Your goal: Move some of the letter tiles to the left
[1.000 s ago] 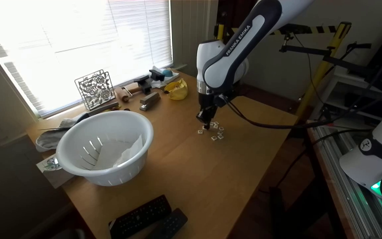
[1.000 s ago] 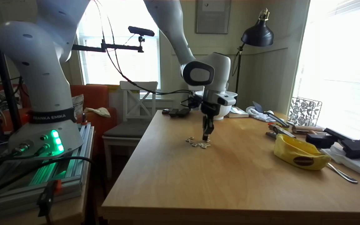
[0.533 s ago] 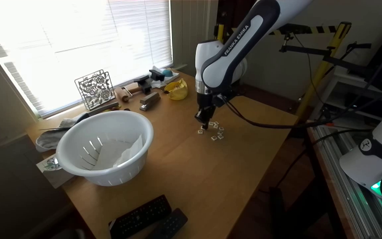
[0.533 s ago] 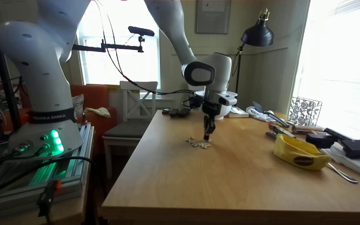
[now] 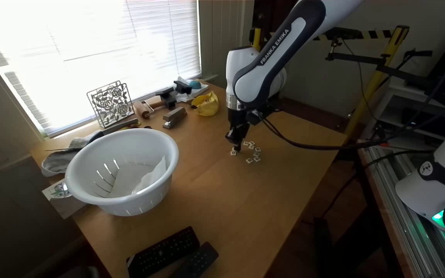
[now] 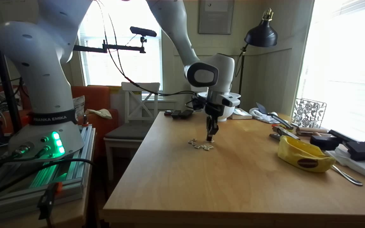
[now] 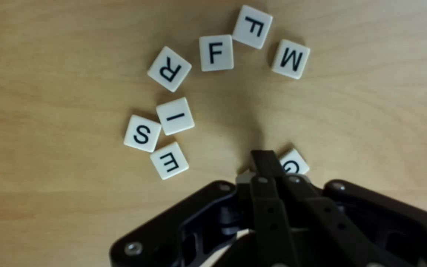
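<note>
While the gripper (image 7: 268, 157) points down, jaws pressed together, letter tiles (image 7: 217, 53) lie near it on the wooden worktop (image 6: 233, 183), with a black lamp (image 6: 261, 35) and a bright window (image 5: 91, 50) well apart from the gripper.

closed claw (image 6: 209, 140) low beside the pale letter tiles (image 6: 207, 148) on the table (image 6: 233, 183), yellow object (image 6: 298, 157) well apart

Premises are presenting as a home.
Orange upholstered seat (image 6: 97, 98) and white chair (image 6: 128, 130) are standing well apart from the gripper (image 6: 209, 138); a black lamp (image 6: 261, 34) is rising higher than it; remote controls (image 5: 164, 251) are lying away from it.
</note>
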You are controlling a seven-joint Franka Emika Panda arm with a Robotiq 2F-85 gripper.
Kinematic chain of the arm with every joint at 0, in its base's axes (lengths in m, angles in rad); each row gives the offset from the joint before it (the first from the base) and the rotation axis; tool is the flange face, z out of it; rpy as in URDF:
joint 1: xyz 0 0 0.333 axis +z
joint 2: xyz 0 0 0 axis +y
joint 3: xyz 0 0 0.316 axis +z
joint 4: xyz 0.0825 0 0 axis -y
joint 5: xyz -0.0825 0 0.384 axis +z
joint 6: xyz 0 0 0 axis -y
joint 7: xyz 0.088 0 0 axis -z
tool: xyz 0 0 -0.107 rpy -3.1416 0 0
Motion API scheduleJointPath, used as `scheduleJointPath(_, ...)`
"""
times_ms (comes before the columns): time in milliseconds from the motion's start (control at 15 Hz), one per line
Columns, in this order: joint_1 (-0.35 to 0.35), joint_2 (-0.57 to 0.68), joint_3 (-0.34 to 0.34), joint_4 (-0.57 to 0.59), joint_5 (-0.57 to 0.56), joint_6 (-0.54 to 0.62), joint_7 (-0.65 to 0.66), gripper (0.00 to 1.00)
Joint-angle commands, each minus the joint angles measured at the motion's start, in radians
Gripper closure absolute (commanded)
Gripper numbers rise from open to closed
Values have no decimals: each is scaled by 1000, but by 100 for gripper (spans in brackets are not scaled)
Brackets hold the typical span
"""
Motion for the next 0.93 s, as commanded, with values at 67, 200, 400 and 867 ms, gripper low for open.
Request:
scheduleJointPath(67, -21, 33, 23, 33, 36, -13, -39, 100)
scheduleJointPath(200, -22, 35, 24, 35, 36, -14, -40, 100)
scheduleJointPath(400, -23, 36, 24, 36, 37, -14, -40, 100)
scheduleJointPath(867, -23, 27, 24, 29, 37, -9, -41, 100)
